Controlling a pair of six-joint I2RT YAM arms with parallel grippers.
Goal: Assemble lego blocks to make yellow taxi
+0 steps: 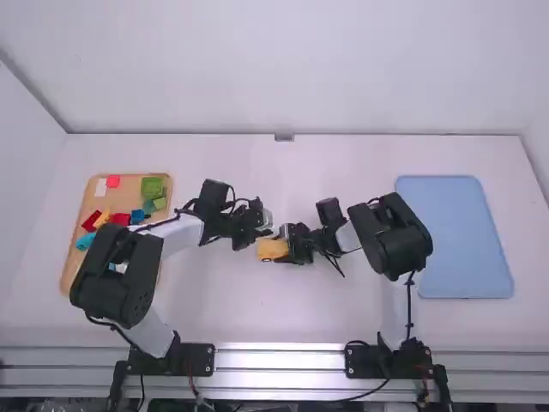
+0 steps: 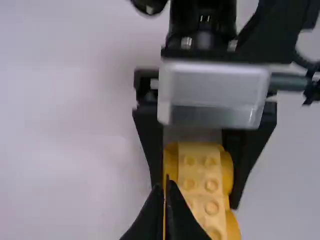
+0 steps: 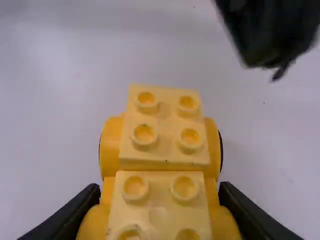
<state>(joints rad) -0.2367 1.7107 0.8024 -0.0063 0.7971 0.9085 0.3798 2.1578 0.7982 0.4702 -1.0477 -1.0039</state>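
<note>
Right gripper point(image 1: 285, 246) clamps yellow blocks point(image 3: 165, 145); left gripper point(image 1: 265, 232) near, jaws together

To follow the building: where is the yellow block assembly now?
In the high view, the yellow block assembly is mid-table, between the right arm's jaws, near the left arm's.

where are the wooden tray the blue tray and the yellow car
Wooden tray point(image 1: 129, 194): high view, bare wood near its far end.
Blue tray point(image 1: 452, 240): high view, middle of its surface.
Yellow car point(image 3: 166, 131): right wrist view, its studded top.
</note>
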